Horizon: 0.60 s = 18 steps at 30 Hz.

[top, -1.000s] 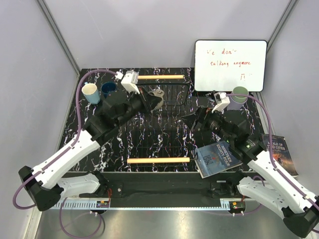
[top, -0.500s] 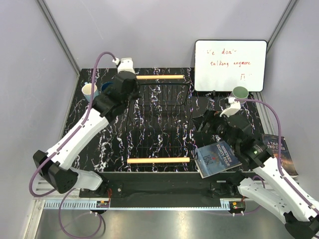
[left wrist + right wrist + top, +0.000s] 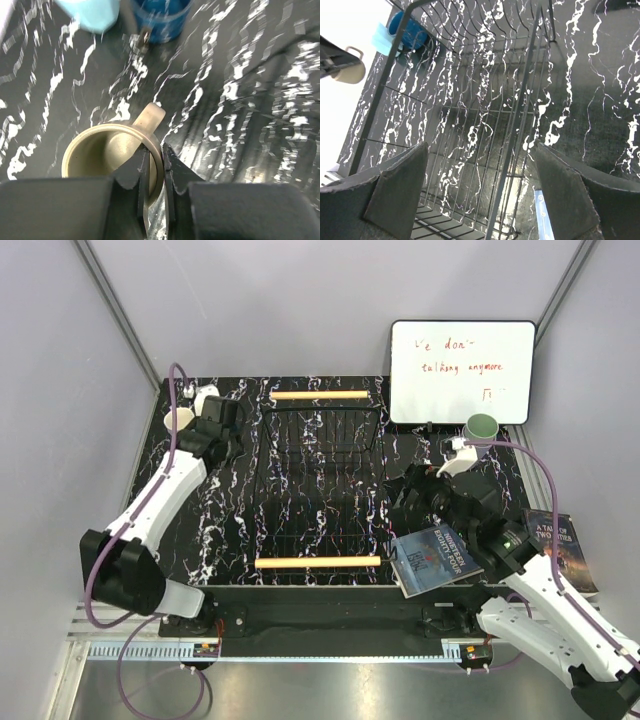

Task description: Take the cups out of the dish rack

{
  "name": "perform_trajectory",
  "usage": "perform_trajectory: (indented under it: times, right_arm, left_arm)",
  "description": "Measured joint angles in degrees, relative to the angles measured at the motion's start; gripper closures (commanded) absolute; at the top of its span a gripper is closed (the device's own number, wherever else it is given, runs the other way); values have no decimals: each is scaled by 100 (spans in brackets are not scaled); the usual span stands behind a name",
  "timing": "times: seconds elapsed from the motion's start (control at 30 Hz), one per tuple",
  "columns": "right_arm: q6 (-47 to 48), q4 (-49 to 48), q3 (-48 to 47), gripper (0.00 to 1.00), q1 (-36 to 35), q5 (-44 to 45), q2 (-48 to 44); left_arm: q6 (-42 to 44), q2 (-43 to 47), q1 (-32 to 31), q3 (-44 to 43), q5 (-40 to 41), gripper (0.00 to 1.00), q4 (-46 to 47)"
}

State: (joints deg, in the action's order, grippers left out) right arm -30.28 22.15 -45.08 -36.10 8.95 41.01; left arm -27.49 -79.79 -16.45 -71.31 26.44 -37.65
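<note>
1. The left gripper (image 3: pixel 154 162) is clamped on the rim of the beige mug (image 3: pixel 100 150). One finger is inside the mug and the other is outside, just beside the handle.
2. The beige mug is upright with its mouth up, over the far-left part of the table (image 3: pixel 260 100) and well outside the dish rack (image 3: pixel 318 562). The pictures do not show whether its base touches the table.
3. Just past it stand the light blue mug (image 3: pixel 90 12) and the navy mug (image 3: pixel 162 22), side by side and near the beige one.
4. The step in hand looks like setting the beige mug down beside those two. The next move calls for lowering it until it sits flat, parting the fingers, then lifting straight up so the inner finger does not catch the rim or tip the mug into its neighbours.
5. The left arm (image 3: pixel 160 500) reaches from its base to the far-left corner, with the wrist angled down over the mug.
6. The right gripper (image 3: pixel 481 155) is spread wide and holds nothing. It is held high by the right side of the rack, with the right arm (image 3: pixel 520 570) folded back.
7. The green tumbler (image 3: pixel 482 427) stands at the far right, off the rack.
8. No cup shows in the rack from above, so the unloading looks nearly finished.
</note>
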Motion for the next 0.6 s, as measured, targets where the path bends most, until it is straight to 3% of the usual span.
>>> perform_trajectory:
  times: [0.23,0.6]
  right_arm:
    - [-22,-4,240,7,0,-13,-98]
    - [-114,-129,474,7,0,-214,-186]
  left_arm:
    - [-463,-553,411,625,-264,100,227]
    - [-675,-1582,1093,719,-411,100,811]
